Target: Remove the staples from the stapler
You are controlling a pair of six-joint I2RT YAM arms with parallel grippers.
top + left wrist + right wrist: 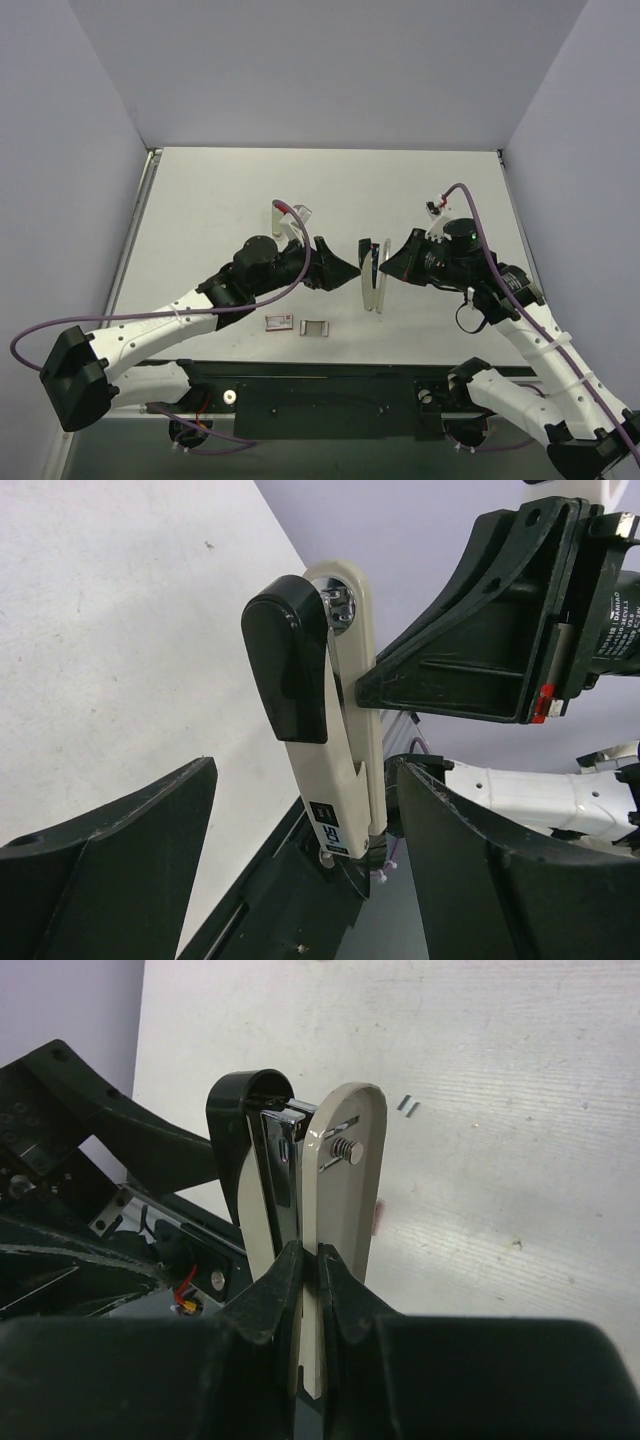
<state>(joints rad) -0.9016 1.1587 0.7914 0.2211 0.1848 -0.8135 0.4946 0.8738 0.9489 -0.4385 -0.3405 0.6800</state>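
Right hand [310,1257] pinched tight on the stapler [345,1160], its two bars splayed apart. Left hand [300,770] gapes wide, holding nothing.

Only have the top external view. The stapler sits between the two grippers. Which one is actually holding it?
Observer: The right gripper. Its wrist view shows it shut on the stapler, pinching a pale bar.
Operator: Is the left one touching it?
Observer: No clear contact. The left wrist view shows the left gripper open, with one finger on each side of the stapler.
Operator: Any staples out yet?
Observer: Maybe. The right wrist view shows two tiny dark slivers on the table beyond the stapler. They are too small to call.
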